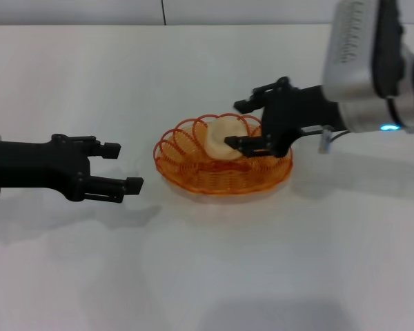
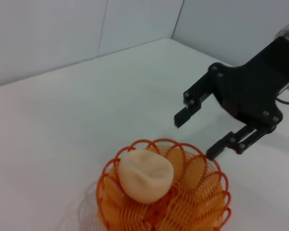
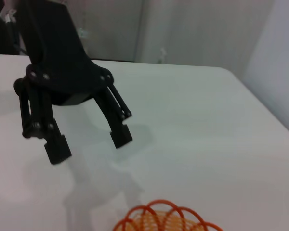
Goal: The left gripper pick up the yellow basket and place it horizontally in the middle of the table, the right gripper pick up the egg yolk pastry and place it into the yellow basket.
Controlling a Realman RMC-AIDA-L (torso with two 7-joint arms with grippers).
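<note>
Just right of the frame's centre in the head view, the right gripper hangs over the far right part of the yellow basket with its fingers spread apart and nothing between them. One fingertip sits above the basket's far rim, the other hovers above the basket, clear of the egg yolk pastry. The left wrist view shows that same claw at the right of the frame, splayed wide, above and behind the basket. The pastry lies inside it, a pale dome resting on the wire loops toward the rim.

The basket stands flat on the white table, near the middle of the head view, its long side running across the frame.

At the left of that view, the left gripper hovers low over the table, its fingers released and parted, pointing toward the basket but apart from it. In the right wrist view it shows at the left, open, with the basket's scalloped rim at the bottom edge.
</note>
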